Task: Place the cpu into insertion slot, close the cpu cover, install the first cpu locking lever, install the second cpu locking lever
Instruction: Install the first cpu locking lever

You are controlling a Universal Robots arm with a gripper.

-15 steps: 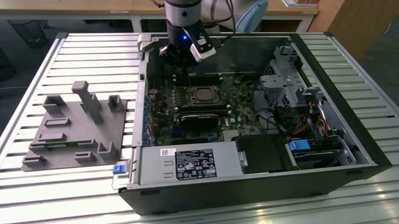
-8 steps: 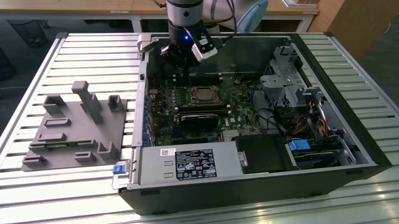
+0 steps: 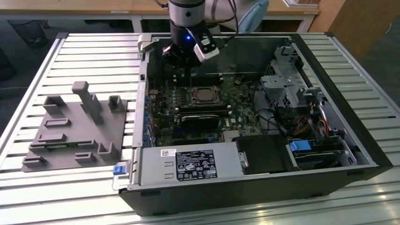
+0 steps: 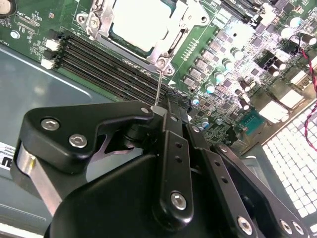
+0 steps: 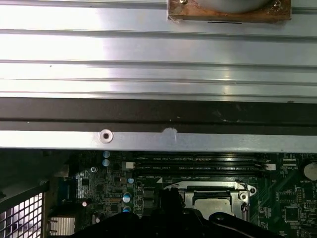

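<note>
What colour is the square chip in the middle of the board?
The cpu is pale silvery grey, clearest in the second wrist view.

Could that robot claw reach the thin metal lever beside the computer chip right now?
Likely yes: the gripper sits right at the free end of the lever, seemingly closed on it, with nothing in between.

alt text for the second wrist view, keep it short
The black gripper, in the foreground, has its tip at the end of a thin metal locking lever rising beside the cpu. The cpu lies under its silver cpu cover, next to long black memory slots.
</note>
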